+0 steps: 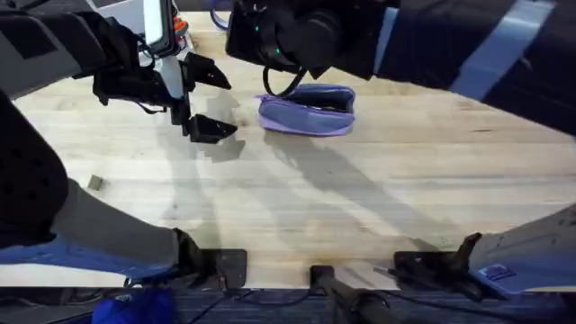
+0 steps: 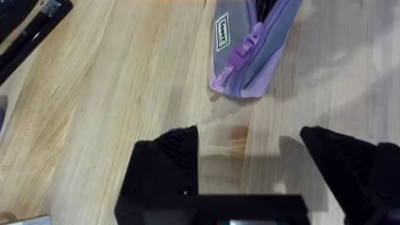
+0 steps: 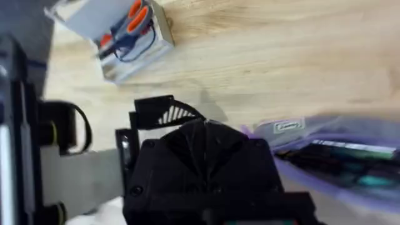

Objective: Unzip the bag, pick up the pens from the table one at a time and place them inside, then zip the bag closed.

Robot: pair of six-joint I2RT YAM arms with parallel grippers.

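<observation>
The lavender and grey bag (image 1: pixel 306 110) lies on the table (image 1: pixel 360 198) at the back centre. In the left wrist view its zipper pull (image 2: pixel 247 45) sits near the end closest to my left gripper, and the zip gapes beyond it. Slim dark and teal pens (image 3: pixel 350 155) lie inside the opening. My left gripper (image 1: pixel 209 101) hangs open and empty just left of the bag (image 2: pixel 250 56), apart from it. My right arm (image 1: pixel 297 40) looms dark over the bag's back edge. Its gripper (image 3: pixel 206 126) is shut beside the bag's rim (image 3: pixel 294 128); nothing shows between its fingers.
A grey box with orange-handled scissors (image 3: pixel 125 31) stands at the back left, behind my left arm. A small wooden block (image 1: pixel 94 183) lies at the left side of the table. A black object (image 2: pixel 28 28) sits beyond the left gripper. Bare wood stretches across the middle and front.
</observation>
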